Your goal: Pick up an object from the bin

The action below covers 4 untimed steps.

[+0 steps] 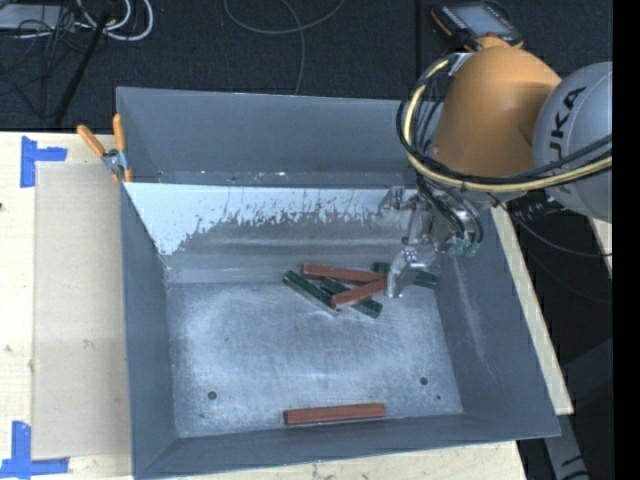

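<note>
The gripper [402,276] is seen low in the bin [260,148], near the far wall and toward the right side. It is placed over the right end of a small heap of sticks. Whether the pincer is spread or pressed together cannot be told.

Nearest to it is a slanted red-brown stick [358,292]. A second red-brown stick [335,271] is laid just behind that one, and dark green sticks [303,285] are crossed under both. One more red-brown stick [334,414] is laid alone by the near edge, well apart from the heap.

The sticks are judged to be light, hard and stiff, so no bending or breaking is expected when one is squeezed. Their sides look smooth, so a slip should be watched for. A stick is best pinched across its thin width, near its middle, so that it is not tipped. Since the heap is crossed, a neighbour may be dragged up too.
</note>
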### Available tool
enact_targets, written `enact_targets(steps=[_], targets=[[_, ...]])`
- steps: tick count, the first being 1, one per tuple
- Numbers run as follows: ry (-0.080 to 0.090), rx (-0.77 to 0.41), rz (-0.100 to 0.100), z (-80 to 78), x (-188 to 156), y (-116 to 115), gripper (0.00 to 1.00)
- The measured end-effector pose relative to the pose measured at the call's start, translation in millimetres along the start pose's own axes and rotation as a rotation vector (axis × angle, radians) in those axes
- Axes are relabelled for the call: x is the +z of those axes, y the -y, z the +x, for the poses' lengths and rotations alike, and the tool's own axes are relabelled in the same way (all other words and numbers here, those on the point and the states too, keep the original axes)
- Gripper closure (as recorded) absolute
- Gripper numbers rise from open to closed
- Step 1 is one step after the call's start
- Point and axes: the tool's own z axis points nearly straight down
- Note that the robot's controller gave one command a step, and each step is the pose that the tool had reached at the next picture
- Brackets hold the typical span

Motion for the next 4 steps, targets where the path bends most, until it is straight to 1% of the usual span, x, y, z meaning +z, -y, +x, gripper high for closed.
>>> enact_targets(steps=[1, 2, 3, 4], targets=[[0.000, 0.000, 0.000, 0.0, 0.0, 0.0, 0.00], [0.006, 0.022, 0.000, -0.6, 52.4, 1.8, 0.00], [-0.005, 0.001, 0.000, -2.1, 89.7, -5.5, 0.00], [0.046, 0.037, -0.001, -7.1, 133.3, -0.6, 1.00]])
